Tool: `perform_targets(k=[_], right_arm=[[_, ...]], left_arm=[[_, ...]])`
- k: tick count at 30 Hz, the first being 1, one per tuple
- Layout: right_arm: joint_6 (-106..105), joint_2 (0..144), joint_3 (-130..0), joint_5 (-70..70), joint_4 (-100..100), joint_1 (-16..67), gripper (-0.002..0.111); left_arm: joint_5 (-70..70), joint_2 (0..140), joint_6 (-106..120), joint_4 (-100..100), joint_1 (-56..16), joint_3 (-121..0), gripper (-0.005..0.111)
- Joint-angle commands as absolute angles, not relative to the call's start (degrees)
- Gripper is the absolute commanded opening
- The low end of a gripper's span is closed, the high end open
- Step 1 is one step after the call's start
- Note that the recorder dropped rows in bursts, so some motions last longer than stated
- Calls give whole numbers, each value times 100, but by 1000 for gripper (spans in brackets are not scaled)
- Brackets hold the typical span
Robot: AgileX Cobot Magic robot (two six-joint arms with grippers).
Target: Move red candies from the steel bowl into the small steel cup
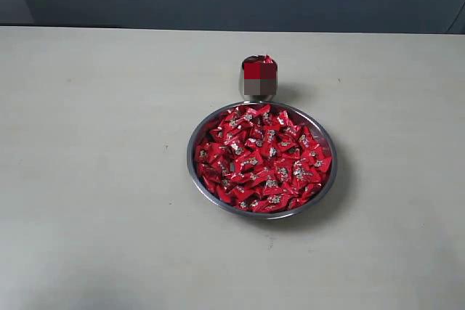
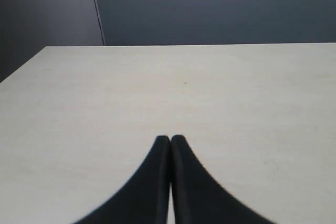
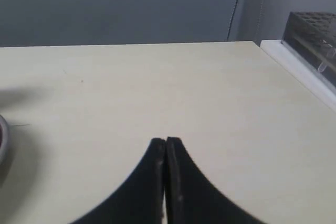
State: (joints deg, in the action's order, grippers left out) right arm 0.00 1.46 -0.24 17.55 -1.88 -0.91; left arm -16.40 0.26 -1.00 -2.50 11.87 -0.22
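One steel bowl (image 1: pixel 190 152) heaped with red candies (image 1: pixel 263 157) too many to count was seen mid-frame, one small steel cup (image 1: pixel 258 93) just above it. The left gripper (image 2: pixel 170 139) and right gripper (image 3: pixel 165 141) were pinched together, empty.

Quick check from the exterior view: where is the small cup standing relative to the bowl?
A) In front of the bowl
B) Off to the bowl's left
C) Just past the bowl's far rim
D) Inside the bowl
C: the small steel cup stands upright right behind the far rim of the steel bowl.

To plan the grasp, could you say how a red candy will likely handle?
The red candies look small and foil-wrapped, so probably light and slippery. Heaped loosely in the steel bowl, neighbours may shift when one is pinched.
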Motion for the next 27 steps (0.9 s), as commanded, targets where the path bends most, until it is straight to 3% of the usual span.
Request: perform_targets(k=[1, 27], right_arm=[[48, 17, 0, 1809, -250, -123, -1], [0, 19, 0, 1948, 218, -123, -1]], left_arm=[[-1630, 0, -115, -257, 1192, 0, 0], [-1630, 0, -115, -257, 1192, 0, 0]])
